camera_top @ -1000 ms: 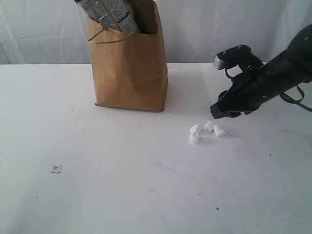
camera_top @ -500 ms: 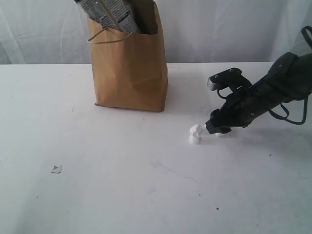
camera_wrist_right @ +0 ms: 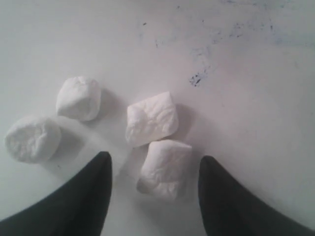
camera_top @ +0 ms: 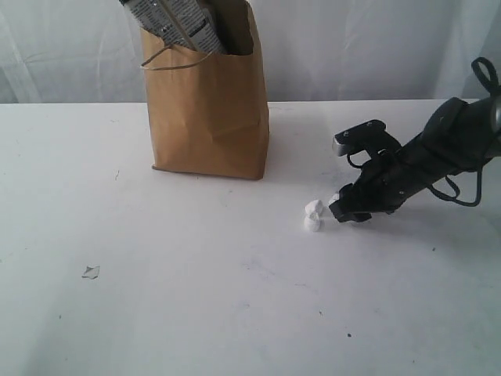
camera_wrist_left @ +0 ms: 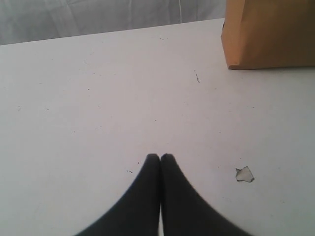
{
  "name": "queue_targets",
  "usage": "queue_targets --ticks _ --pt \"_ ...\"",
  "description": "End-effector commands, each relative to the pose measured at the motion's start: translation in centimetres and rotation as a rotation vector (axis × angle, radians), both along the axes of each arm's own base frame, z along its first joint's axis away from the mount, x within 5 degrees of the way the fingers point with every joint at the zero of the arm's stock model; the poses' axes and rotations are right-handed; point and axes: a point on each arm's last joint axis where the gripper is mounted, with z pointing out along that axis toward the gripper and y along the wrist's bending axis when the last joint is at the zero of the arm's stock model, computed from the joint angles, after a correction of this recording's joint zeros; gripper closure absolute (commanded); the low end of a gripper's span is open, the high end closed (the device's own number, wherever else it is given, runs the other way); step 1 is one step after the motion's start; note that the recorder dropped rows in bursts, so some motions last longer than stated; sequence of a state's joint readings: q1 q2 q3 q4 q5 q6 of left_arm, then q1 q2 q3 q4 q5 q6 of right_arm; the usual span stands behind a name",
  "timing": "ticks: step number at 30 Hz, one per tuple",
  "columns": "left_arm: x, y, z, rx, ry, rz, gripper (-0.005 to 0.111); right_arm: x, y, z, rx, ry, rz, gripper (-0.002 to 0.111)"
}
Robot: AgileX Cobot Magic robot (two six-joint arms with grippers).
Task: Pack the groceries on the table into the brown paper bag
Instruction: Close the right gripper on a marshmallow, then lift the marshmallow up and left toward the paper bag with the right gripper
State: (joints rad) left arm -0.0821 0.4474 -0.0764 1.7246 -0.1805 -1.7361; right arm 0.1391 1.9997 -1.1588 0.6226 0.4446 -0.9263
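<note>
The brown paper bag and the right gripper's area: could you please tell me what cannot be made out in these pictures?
brown paper bag, exterior view: its walls hide the contents; the left wrist view cuts it to a lower corner.
printed packet, exterior view: cut off by the top edge.
white lumps, exterior view: the right gripper covers some; the right wrist view shows four.

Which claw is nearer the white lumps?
Right. The right claw is open, straddling one of the white lumps; the left claw is shut over the table, no lumps in its view.
</note>
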Motion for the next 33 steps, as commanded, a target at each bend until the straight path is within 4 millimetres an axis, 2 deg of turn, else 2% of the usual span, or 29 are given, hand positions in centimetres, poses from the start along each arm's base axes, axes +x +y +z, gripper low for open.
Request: queue_targets --ticks 1,9,11,14,16,19,20,21,23,30,33 --pt "-0.1 -0.1 -0.2 0.015 0.000 -0.016 0.107 0.2 0.0 0.2 -0.003 -0.014 0.006 0.070" --pt "-0.1 -0.1 -0.2 0.015 0.000 -0.016 0.107 -0.2 0.2 0.3 0.016 0.027 0.013 0.104" --pt "-0.1 -0.1 -0.2 0.015 0.000 -0.016 0.107 -0.4 0.2 0.7 0.037 0.046 -0.012 0.108" --pt "-0.1 -0.1 -0.2 0.015 0.000 -0.016 0.107 -0.7 0.3 2.0 0.061 0.046 -0.022 0.108" --pt "-0.1 -0.1 -0.2 0.015 0.000 -0.016 0.107 -0.9 0.3 3.7 0.080 0.020 -0.043 0.108" --pt "-0.1 -0.1 -0.2 0.015 0.000 -0.016 0.107 -1.1 -0.4 8.8 0.165 -0.052 -0.097 0.108" --pt "-0.1 -0.1 -0.2 0.015 0.000 -0.016 0.107 -1.2 -0.5 9.9 0.208 -0.050 -0.104 0.108" --pt "-0.1 -0.1 -0.2 0.015 0.000 -0.016 0.107 -1.3 -0.4 12.0 0.318 -0.044 -0.085 0.108" --pt "-0.1 -0.1 -0.2 0.015 0.000 -0.016 0.107 -1.5 0.1 14.6 0.498 -0.046 0.029 0.108" --pt "-0.1 -0.1 -0.2 0.015 0.000 -0.016 0.107 -1.5 2.0 20.0 0.985 -0.142 0.153 0.108" --pt "-0.1 -0.1 -0.2 0.015 0.000 -0.016 0.107 -1.5 2.3 21.5 1.136 -0.219 0.174 0.108"
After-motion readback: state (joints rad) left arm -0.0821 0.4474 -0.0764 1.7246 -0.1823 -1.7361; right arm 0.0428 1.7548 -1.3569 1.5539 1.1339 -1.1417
